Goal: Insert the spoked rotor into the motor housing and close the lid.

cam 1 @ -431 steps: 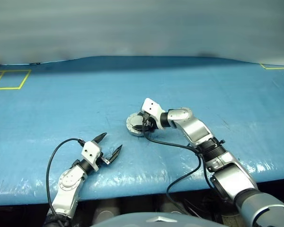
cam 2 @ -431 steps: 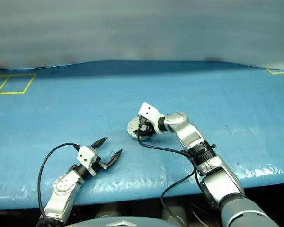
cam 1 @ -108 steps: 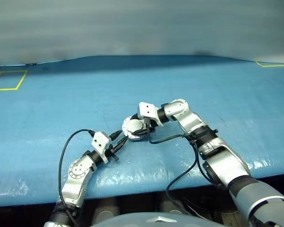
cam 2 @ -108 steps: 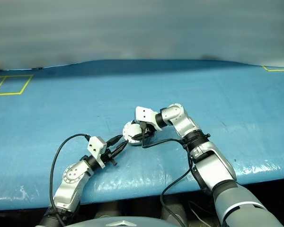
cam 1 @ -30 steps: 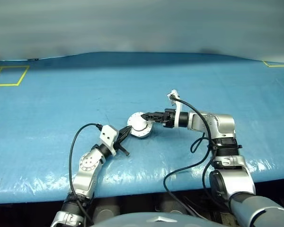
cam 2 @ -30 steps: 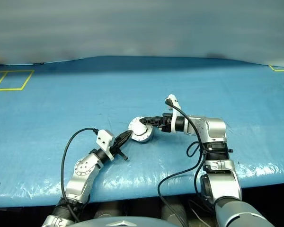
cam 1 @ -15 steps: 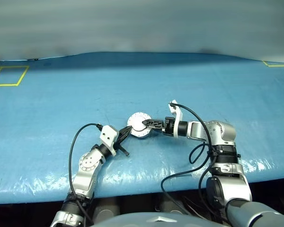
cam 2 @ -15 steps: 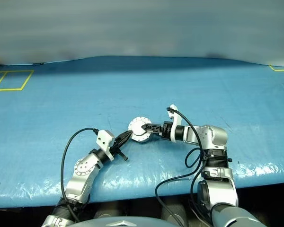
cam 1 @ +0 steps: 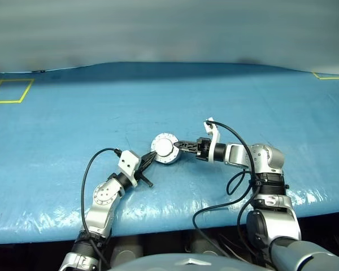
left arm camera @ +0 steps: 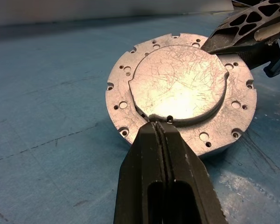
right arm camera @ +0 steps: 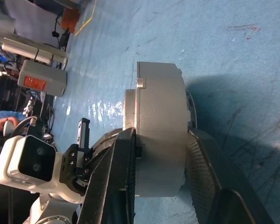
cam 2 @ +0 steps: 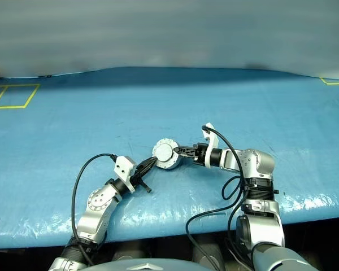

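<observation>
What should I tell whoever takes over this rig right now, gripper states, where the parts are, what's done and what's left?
Left gripper: shut, tips against the near edge of the lid.
Right gripper: fingers straddling the motor housing from its side, top and bottom; firm clamp not confirmed.
The housing sits on the blue table between the two grippers, lid down over it.
Done, apparently: lid folded onto the housing. The spoked rotor isn't something I can confirm inside.
Left: check the lid is fully seated, then release.

Scratched silver motor housing point(left arm camera: 182, 93) on blue table point(cam 1: 73, 124)
</observation>
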